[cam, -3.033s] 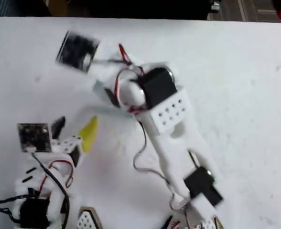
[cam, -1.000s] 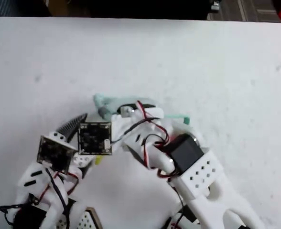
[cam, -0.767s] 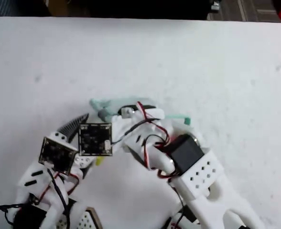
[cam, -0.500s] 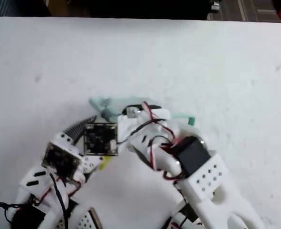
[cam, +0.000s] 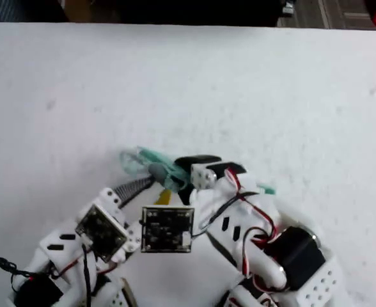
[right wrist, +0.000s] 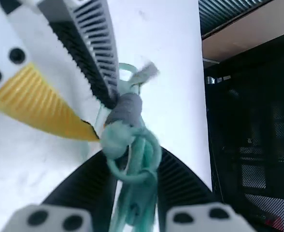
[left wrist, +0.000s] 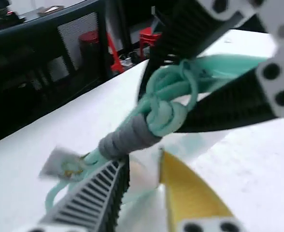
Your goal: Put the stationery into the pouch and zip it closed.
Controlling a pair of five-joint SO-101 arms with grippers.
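Lower centre, your right gripper (right wrist: 134,153) clamps the teal cord (right wrist: 138,193); your left gripper (left wrist: 142,162) sits, jaws apart, beside its grey wrap (left wrist: 125,138).

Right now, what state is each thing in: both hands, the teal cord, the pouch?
Right hand: shut on the teal cord.
Left hand: open, ribbed finger beside the grey sleeve.
Teal cord: knotted, held between the right hand's fingers.
Grey sleeve: on the cord, just past the knot.
Pouch: lying on the table, largely under the hands; can't tell if it is zipped.
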